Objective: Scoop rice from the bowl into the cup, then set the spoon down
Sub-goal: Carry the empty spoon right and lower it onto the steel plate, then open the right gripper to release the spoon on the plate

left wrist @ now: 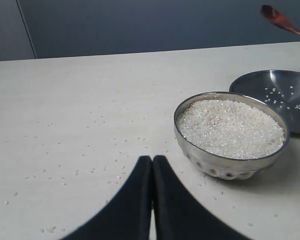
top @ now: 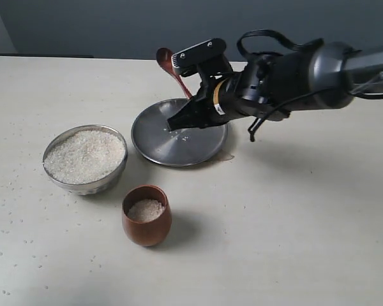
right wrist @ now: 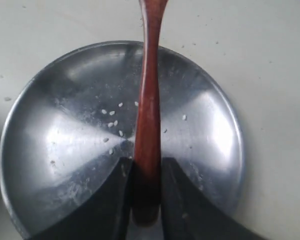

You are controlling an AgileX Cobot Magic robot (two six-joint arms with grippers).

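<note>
The steel bowl (top: 84, 159) (left wrist: 231, 134) stands at the left, heaped with white rice (top: 84, 155) (left wrist: 230, 127). In front of it the reddish-brown wooden cup (top: 146, 215) holds some rice (top: 145, 209). My right gripper (top: 179, 118) (right wrist: 146, 162) hovers over the flat steel plate (top: 179, 143) (right wrist: 65, 145), shut on the handle of the dark wooden spoon (top: 173, 70) (right wrist: 148, 120). The spoon's bowl end (left wrist: 273, 14) points up and away, beyond the plate's far rim. My left gripper (left wrist: 152, 161) is shut and empty, high above the table.
A few grains lie in the plate (left wrist: 280, 95), and loose grains (left wrist: 115, 150) are scattered on the pale table (top: 293, 217) round the bowl. The right arm's dark body (top: 293, 73) reaches in from the right above the table.
</note>
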